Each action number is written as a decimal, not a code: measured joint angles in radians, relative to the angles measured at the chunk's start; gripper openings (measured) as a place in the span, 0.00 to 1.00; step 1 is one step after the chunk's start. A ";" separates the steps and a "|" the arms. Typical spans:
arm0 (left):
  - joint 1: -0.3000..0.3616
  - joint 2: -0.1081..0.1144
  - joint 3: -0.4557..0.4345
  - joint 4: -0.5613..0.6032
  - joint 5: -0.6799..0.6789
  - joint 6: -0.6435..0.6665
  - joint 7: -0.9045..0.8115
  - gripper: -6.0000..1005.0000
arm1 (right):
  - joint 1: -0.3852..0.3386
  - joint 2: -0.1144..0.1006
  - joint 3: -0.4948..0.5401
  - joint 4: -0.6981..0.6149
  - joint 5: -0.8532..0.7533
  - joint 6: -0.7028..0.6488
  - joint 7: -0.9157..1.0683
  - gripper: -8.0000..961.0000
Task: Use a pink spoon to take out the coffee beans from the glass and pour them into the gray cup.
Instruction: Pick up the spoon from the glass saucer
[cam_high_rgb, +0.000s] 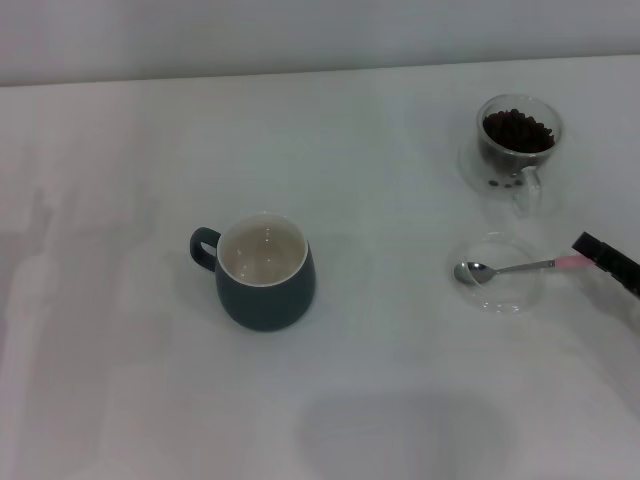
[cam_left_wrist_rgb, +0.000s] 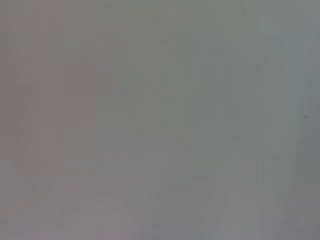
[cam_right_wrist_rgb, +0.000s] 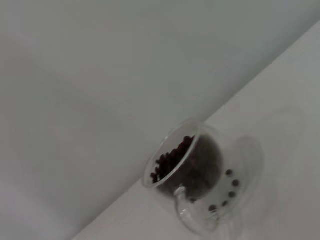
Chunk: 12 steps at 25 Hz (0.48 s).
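Note:
The gray cup (cam_high_rgb: 262, 292) stands upright left of the table's middle, its cream inside bare and its handle toward the left. The glass (cam_high_rgb: 518, 150) with coffee beans (cam_high_rgb: 518, 128) stands at the far right. The pink spoon (cam_high_rgb: 520, 267) lies nearer me on a flat clear dish (cam_high_rgb: 515, 300), bowl on the dish and pink handle end toward the right. My right gripper (cam_high_rgb: 590, 252) comes in from the right edge and is at the pink handle end. The right wrist view shows the glass (cam_right_wrist_rgb: 200, 175) and the beans (cam_right_wrist_rgb: 172, 157). My left gripper is out of view.
The white table (cam_high_rgb: 400, 400) runs back to a pale wall. The left wrist view shows only a blank grey surface.

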 joint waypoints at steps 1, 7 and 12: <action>-0.001 0.000 0.000 0.000 0.000 0.000 0.000 0.80 | 0.005 0.001 -0.002 0.000 -0.004 0.001 0.000 0.71; -0.004 0.000 0.000 -0.010 0.000 0.000 -0.001 0.80 | 0.032 0.002 -0.011 -0.002 -0.041 0.000 0.013 0.57; -0.005 0.002 0.000 -0.013 0.000 0.000 -0.001 0.80 | 0.033 -0.004 -0.010 -0.002 -0.042 -0.009 0.025 0.57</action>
